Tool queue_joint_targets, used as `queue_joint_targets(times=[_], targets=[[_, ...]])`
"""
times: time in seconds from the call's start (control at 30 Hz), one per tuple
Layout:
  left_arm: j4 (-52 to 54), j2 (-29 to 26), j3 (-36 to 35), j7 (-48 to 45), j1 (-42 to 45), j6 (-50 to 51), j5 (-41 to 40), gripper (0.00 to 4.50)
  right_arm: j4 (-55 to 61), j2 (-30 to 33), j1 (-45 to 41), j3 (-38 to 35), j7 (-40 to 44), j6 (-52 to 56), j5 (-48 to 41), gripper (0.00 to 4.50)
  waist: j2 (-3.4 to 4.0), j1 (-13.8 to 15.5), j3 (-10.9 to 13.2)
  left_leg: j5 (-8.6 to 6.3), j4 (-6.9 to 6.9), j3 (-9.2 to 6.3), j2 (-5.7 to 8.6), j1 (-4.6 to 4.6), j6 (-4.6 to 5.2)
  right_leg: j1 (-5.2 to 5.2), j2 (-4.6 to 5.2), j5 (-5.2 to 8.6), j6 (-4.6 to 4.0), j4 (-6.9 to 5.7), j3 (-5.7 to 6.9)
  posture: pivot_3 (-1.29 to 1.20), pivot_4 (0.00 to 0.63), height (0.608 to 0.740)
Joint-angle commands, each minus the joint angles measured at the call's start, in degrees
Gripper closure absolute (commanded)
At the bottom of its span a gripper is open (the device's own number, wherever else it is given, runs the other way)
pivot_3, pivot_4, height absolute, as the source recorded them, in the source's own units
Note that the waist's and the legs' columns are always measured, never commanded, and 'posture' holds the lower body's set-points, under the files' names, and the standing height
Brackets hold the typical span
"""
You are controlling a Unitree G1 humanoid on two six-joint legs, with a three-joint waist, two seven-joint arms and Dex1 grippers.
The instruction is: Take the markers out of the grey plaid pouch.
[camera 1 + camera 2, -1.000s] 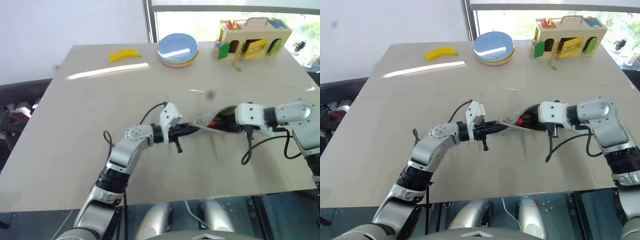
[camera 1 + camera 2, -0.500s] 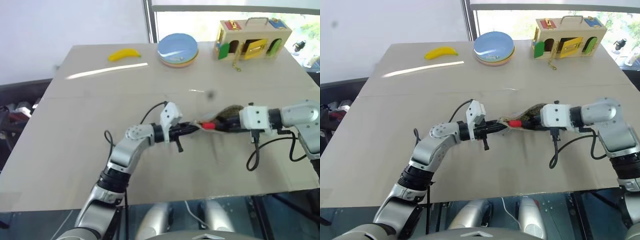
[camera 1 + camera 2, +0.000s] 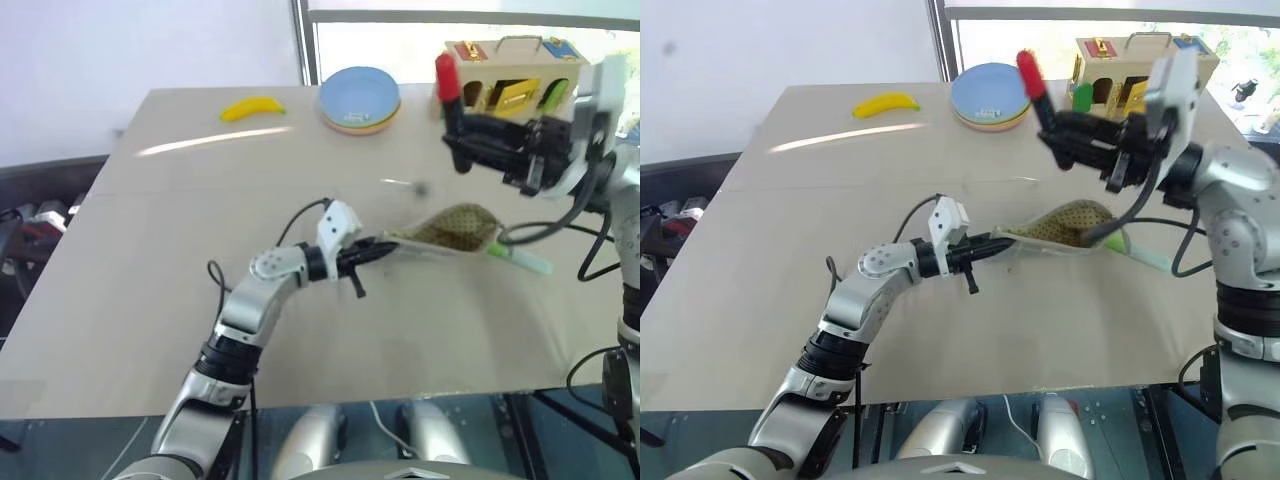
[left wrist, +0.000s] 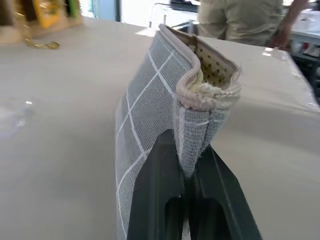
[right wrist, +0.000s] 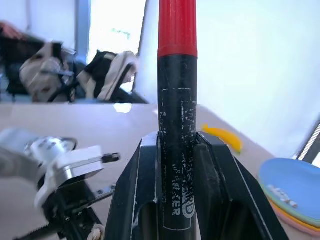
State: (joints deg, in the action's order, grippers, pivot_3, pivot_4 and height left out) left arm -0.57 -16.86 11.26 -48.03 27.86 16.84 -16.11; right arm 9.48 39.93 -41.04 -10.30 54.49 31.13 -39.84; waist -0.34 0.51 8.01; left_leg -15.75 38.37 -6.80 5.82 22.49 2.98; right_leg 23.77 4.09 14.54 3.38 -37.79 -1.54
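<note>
Grey plaid fabric pouch (image 3: 1065, 226), yellowish dotted lining showing, lies mid-table, long axis left–right, mouth gaping toward the right arm. Left gripper (image 4: 192, 165) is clamped tight on the pouch's left end seam. Right gripper (image 3: 1060, 130), raised well above the table, grips the red-capped dark marker (image 5: 177, 105), cap uppermost. The green-capped marker (image 3: 518, 260) lies just beside the pouch mouth, nearer the right arm, tilted across the table.

Red-capped marker (image 3: 1038, 88) now out of pouch (image 3: 1065, 227), raised high.
</note>
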Motion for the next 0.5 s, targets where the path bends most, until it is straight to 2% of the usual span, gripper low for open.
queue_joint_targets(times=[0.03, 0.17, 0.3, 0.37, 0.5], targets=[[-0.13, -2.22, -4.72, 4.42, 3.84, -6.20, 3.54, 4.50, -7.50, 5.86, 1.04, -1.72, -2.54, -1.34, 7.16, 4.16, 0.00, 0.35, 0.00, 0.00, 0.00, 0.00, 0.00, 0.01, 0.00, 0.00, 0.00, 0.00, 0.00, 0.00, 0.01, 0.00, 0.150, 0.740], [-1.39, -5.57, -6.63, 6.27, 5.01, -10.67, 6.52, 4.50, -15.05, 10.43, 4.25, 1.07, -3.72, -2.96, 14.95, 4.16, 0.00, 0.33, 0.00, 0.00, -0.02, 0.02, 0.01, 0.08, 0.01, 0.03, 0.03, 0.00, 0.00, 0.08, 0.04, 0.00, 0.150, 0.740], [-2.26, -9.11, -7.76, 6.90, 4.66, -14.18, 9.64, 4.50, -24.02, 14.15, 8.66, 7.24, -4.67, -9.95, 27.00, 4.16, 0.02, 0.10, 0.01, 0.00, -0.10, 0.17, 0.00, 0.15, 0.01, 0.21, 0.02, 0.00, 0.00, 0.07, -0.08, 0.00, 0.150, 0.740], [-2.80, -10.61, -7.98, 7.15, 3.26, -15.26, 10.91, 4.50, -27.03, 13.48, 9.39, 7.49, -3.92, -15.31, 28.45, 4.16, 0.03, -0.02, 0.02, 0.00, -0.09, 0.19, 0.00, 0.22, 0.00, 0.31, 0.01, 0.00, 0.00, 0.01, -0.09, 0.00, 0.150, 0.740], [-3.29, -13.40, -7.82, 7.67, -0.73, -18.01, 13.20, 4.50, -26.60, 13.30, 8.78, 7.32, -3.02, -16.89, 29.73, 4.16, 0.13, -0.93, 0.05, 0.01, -0.10, 0.32, -0.01, 0.21, 0.01, 0.39, -0.02, 0.00, 0.00, -0.07, -0.15, 0.00, 0.150, 0.740]])
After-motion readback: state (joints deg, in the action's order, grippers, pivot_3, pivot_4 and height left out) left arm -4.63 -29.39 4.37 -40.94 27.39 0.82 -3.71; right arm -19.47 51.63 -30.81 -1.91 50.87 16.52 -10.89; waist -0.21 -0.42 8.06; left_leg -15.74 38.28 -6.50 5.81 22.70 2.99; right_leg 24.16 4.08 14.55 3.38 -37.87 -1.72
